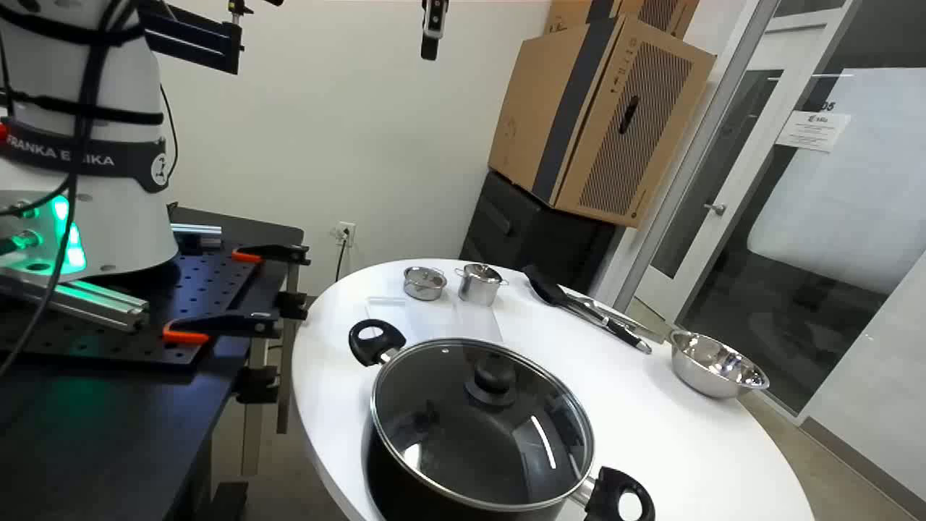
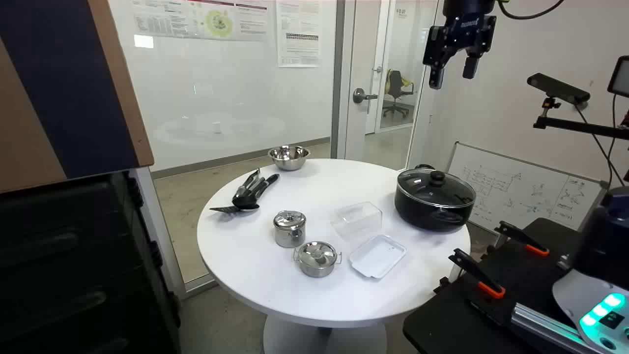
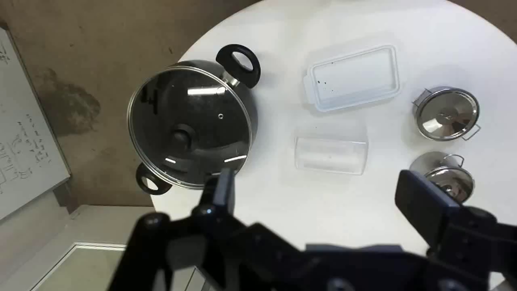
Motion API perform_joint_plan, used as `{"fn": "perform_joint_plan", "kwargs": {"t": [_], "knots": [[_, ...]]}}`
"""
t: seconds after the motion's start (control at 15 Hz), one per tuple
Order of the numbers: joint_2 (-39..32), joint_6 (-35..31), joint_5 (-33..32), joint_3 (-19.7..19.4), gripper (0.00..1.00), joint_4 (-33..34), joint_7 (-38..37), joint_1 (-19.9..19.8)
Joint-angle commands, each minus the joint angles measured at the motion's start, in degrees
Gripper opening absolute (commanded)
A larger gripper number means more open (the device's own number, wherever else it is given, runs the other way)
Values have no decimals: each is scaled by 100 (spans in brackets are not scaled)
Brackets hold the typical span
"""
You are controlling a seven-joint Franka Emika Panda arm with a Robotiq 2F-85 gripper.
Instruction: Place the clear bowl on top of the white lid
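Bowl point(image 2: 357, 220), clear and boxy, lies well below the wide-spread, empty hand point(image 2: 453, 75).

Black claw point(image 2: 453, 75) high up, pointing down, two fingers point(image 3: 420, 204) wide apart, white arm base point(image 1: 108, 235) glowing green

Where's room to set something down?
Widest: between shiny steel bowl, black-and-silver utensils, clear rectangular plastic container and black glass-lidded pot. Smaller: between utensils and tall steel pot. Crowded: that pot, squat steel pot, container, white rectangular plastic lid.
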State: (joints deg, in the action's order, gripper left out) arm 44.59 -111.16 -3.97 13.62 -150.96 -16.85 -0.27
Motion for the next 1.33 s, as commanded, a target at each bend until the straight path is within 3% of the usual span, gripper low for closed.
{"fn": "perform_joint_plan", "kwargs": {"t": [0.0,0.27,0.73,0.93,1.27], "knots": [[-17,17,-54,-68,100,13,-49,82],[-691,-164,326,-85,100,446,-1056,-307],[-2600,-1719,242,-178,100,1203,-2640,-977],[-3513,-2421,114,-231,100,1432,-3632,-1009],[-4809,-3627,-142,-548,100,1694,-5442,-681]]}}
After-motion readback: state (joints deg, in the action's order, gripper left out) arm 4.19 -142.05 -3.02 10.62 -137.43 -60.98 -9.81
